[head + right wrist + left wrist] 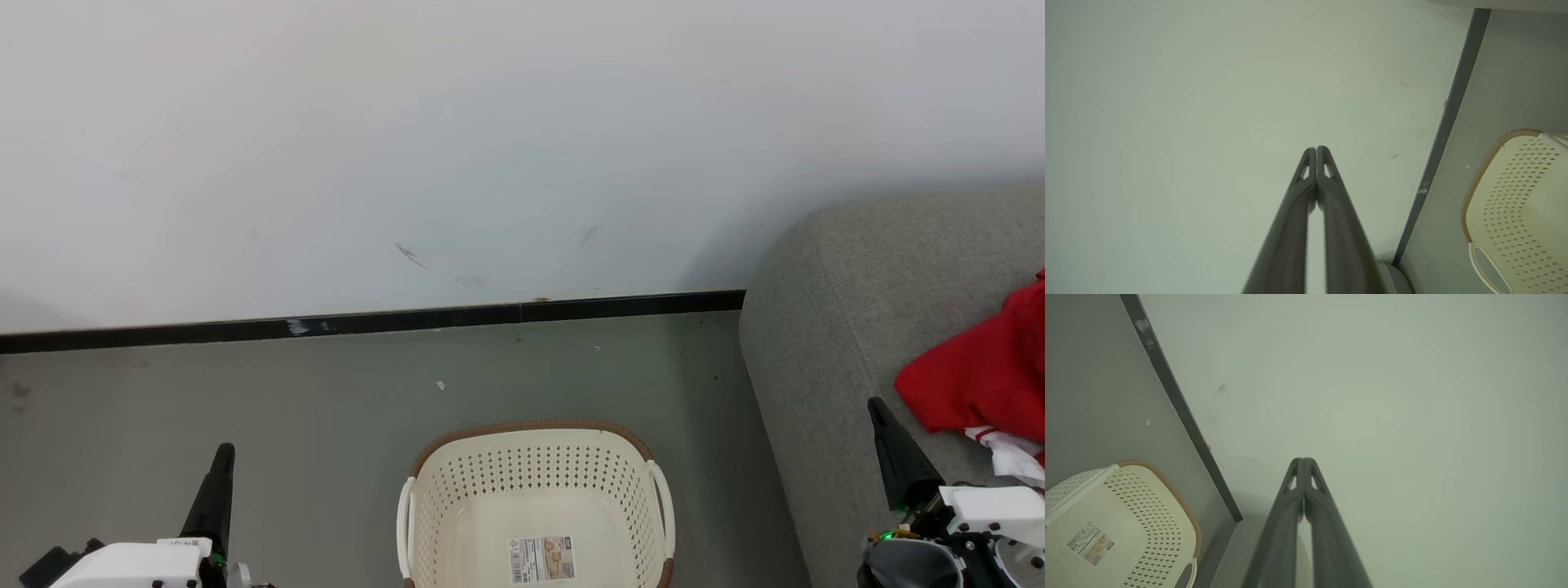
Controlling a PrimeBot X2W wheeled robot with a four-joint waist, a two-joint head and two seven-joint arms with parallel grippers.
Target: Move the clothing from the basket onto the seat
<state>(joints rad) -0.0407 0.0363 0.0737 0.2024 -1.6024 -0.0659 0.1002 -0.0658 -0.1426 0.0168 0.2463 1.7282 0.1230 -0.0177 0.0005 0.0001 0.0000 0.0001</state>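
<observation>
Left claw [223, 454]: closed up, the two dark fingers pressed together tip to tip in its wrist cam [1303, 460], not holding a thing. Pointing at the wall.
Right claw [876, 406]: same deal, fingers squeezed tight against each other [1316, 148], no grip on anything.
Clothing [982, 374]: red heap on the seat, just to the right of the right claw's tip and a bit ahead of it. Near but not touching, as far as I can see. A white-trimmed bit [1011, 452] pokes out of the heap's near side, right next to that claw's wrist. From the left claw it's way off to the right, past the basket.
Basket [535, 427]: on the floor between the two claws, right of the left one and left of the right one, well apart from both. Its bottom is in plain sight with the label sticker [541, 559] on it. Both wrist cams catch it off to the side [1152, 506] [1515, 192].
Seat [824, 318]: grey-green, under and around the right claw, right of the basket.
Wall [490, 139]: pale, straight ahead of both claws, with a black baseboard [367, 322] along the grey floor [245, 392].
</observation>
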